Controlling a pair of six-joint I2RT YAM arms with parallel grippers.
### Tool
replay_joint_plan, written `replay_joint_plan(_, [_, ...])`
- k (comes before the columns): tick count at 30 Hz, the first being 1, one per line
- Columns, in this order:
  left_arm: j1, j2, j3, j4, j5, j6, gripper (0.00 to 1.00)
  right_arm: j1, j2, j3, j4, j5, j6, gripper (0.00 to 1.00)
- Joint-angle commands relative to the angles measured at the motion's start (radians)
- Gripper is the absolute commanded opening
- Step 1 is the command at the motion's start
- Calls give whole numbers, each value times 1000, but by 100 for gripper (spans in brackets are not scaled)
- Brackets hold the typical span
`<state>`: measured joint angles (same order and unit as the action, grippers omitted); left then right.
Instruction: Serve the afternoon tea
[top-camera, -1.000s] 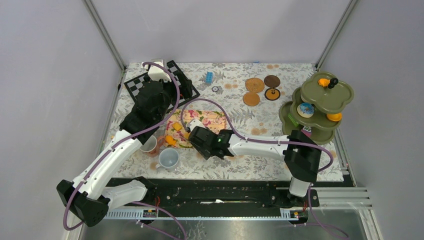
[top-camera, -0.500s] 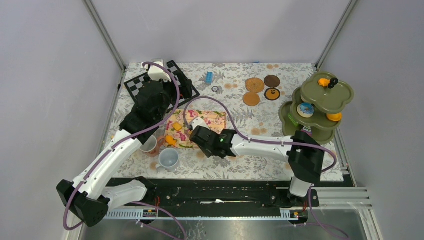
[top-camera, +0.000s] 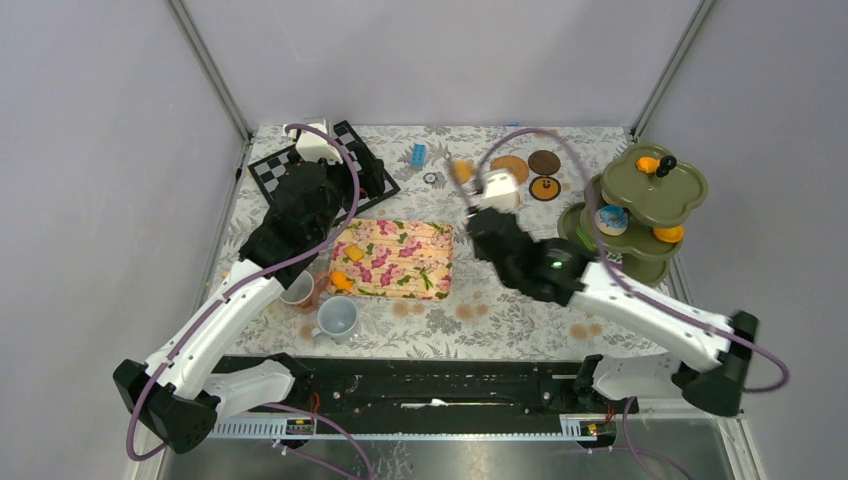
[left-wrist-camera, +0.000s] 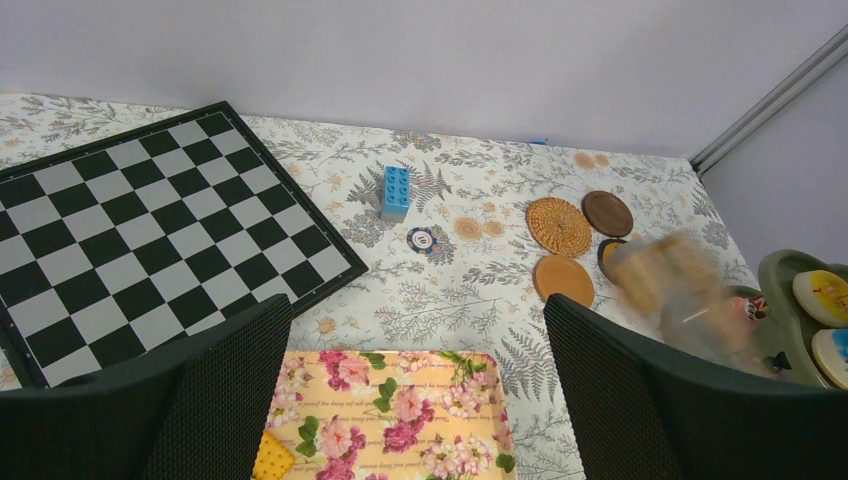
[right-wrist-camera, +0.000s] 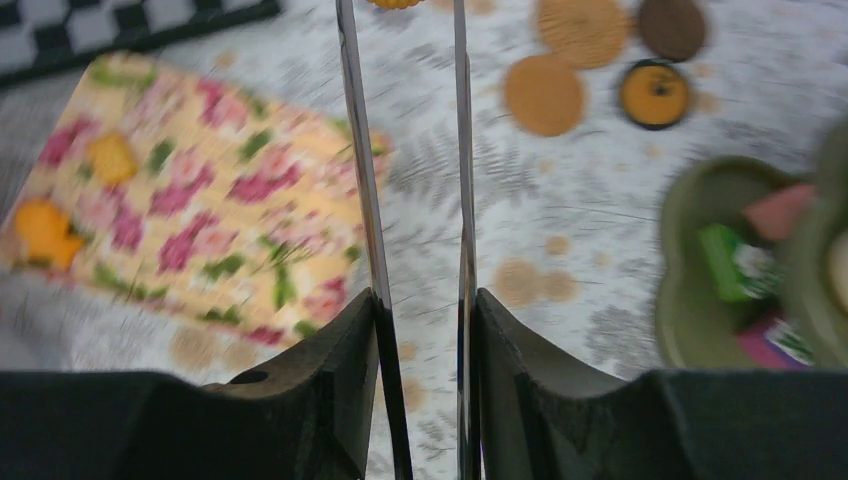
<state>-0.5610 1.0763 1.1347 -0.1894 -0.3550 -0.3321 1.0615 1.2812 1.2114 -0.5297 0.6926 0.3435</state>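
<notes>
My right gripper is shut on the metal tongs. A blurred orange pastry is pinched at the tongs' tips, in the air near the round brown coasters. On the floral mat lie a yellow pastry and an orange pastry. Two mugs stand at the mat's near left corner. My left gripper hangs open and empty over the mat's far edge.
An olive tiered stand at the right holds several treats. A chessboard lies at the back left. A blue brick and a small round token sit between it and the coasters.
My right arm has swung from the floral mat up and to the right towards the coasters, carrying the tongs and the orange pastry. The left arm has stayed still.
</notes>
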Motion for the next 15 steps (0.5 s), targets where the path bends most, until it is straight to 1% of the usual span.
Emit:
replay_joint_plan(1, [-2, -16, 4, 23, 6, 4, 99, -109, -190, 1, -128, 228, 46, 29])
replay_joint_plan(5, [-2, -20, 4, 22, 10, 2, 99, -181, -261, 58, -287, 357, 73, 31])
replay_joint_plan(9, [-2, -22, 5, 22, 13, 2, 99, -251, -262, 113, -495, 458, 213, 31])
replay_joint_plan(12, [-3, -22, 5, 23, 13, 1, 99, -339, -257, 104, -554, 453, 242, 31])
replay_joint_plan(15, [-5, -22, 2, 23, 14, 2, 99, -410, -270, 88, -561, 429, 247, 31])
